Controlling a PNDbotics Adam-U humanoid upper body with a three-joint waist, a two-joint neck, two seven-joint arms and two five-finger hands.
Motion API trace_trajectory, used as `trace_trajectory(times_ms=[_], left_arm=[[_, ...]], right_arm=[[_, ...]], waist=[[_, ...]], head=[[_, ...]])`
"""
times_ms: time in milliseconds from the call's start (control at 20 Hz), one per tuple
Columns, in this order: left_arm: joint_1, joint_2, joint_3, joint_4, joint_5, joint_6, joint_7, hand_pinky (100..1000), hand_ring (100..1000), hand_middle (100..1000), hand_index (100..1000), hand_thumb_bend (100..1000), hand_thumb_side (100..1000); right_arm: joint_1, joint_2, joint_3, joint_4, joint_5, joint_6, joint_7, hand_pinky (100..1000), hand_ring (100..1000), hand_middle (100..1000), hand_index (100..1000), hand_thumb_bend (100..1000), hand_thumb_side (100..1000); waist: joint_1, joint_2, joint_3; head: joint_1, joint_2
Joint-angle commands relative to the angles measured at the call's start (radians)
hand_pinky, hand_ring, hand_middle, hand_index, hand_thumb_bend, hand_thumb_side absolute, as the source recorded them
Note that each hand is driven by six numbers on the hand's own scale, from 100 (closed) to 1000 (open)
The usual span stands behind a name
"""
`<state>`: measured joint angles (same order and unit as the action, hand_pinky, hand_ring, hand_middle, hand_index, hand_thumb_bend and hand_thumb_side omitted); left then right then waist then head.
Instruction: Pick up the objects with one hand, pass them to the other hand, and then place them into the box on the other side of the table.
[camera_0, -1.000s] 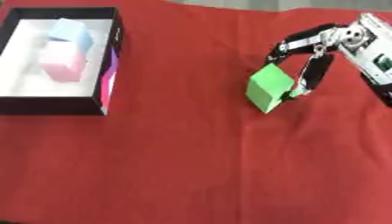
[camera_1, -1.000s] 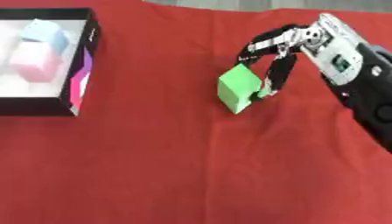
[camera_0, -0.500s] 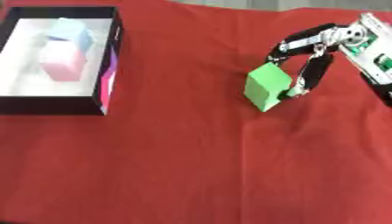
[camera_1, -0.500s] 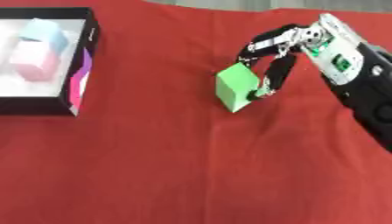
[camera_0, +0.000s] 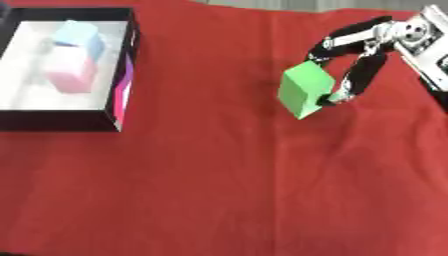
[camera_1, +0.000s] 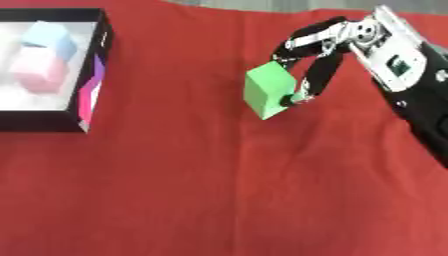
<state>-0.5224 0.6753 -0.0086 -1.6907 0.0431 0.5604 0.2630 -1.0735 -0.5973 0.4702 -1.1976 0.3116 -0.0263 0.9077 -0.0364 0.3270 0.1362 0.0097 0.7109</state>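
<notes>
Right hand (camera_1: 319, 65) pinching smooth green cube (camera_1: 269, 91) — tilted.

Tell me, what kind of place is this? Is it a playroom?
Probably a robot practice table, not a playroom. A plain red cloth covers it, the robot's right hand pinches a green block in its fingers, and a black box holds a pink block and a blue block.

The right arm (camera_1: 411, 85) reaches in from the upper right, forearm slanting down toward the edge. Its right hand (camera_1: 319, 47) curls inward, black fingers (camera_1: 302, 40) above and thumb below, pinching a green block (camera_1: 269, 92). No left hand shows.
</notes>
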Motion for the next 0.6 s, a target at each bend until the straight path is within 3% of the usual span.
trace_trajectory(times_ms=[50,300,600], left_arm=[[-0.005,0.024,0.017,-0.008,-0.004,-0.002,0.002,756,763,657,679,100,907],[-0.003,0.026,0.019,-0.009,-0.004,-0.003,0.005,757,763,657,679,100,903],[-0.004,0.034,0.022,-0.01,-0.005,-0.004,0.007,757,763,657,679,100,896]], right_arm=[[-0.021,-0.037,-0.016,-0.025,-0.009,0.009,-0.001,919,757,507,511,252,157],[-0.016,-0.04,-0.047,-0.044,-0.051,0.036,-0.011,899,735,486,494,188,154],[0.021,-0.03,-0.074,-0.101,-0.171,0.104,-0.141,877,713,477,491,100,143]], waist=[[0.0,-0.022,-0.002],[0.003,-0.027,-0.007],[0.014,-0.038,-0.014]], head=[[0.007,0.002],[0.012,0.003],[0.017,0.007]])
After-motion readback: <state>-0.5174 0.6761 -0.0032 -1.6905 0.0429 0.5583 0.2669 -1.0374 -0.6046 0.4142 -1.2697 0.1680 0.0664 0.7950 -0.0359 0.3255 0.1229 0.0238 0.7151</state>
